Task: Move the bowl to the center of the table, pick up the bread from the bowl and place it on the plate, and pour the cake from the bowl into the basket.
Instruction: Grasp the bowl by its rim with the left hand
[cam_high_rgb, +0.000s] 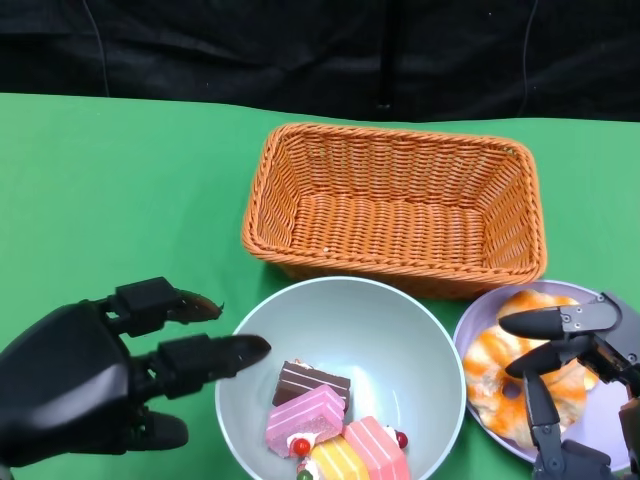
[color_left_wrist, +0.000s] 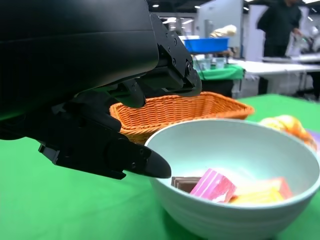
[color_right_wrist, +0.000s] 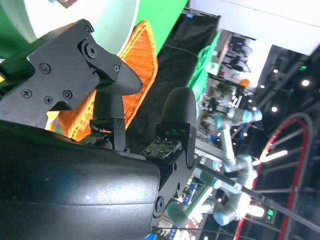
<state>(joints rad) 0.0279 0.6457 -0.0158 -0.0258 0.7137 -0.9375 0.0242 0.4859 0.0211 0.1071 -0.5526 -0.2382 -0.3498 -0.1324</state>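
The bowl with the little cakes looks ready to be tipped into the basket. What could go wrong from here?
The bowl sits close against the basket and the plate, so lifting it could nudge either. The left robot hand is open beside the rim, not yet holding it; a weak grasp might slip. The cakes could spill early.

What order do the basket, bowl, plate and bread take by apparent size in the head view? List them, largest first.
1. Basket, the widest.
2. Bowl, cut by the picture's lower edge, so its full size is unsure.
3. Plate, partly hidden by the right robot hand and the picture's edge.
4. Bread, lying on the plate.
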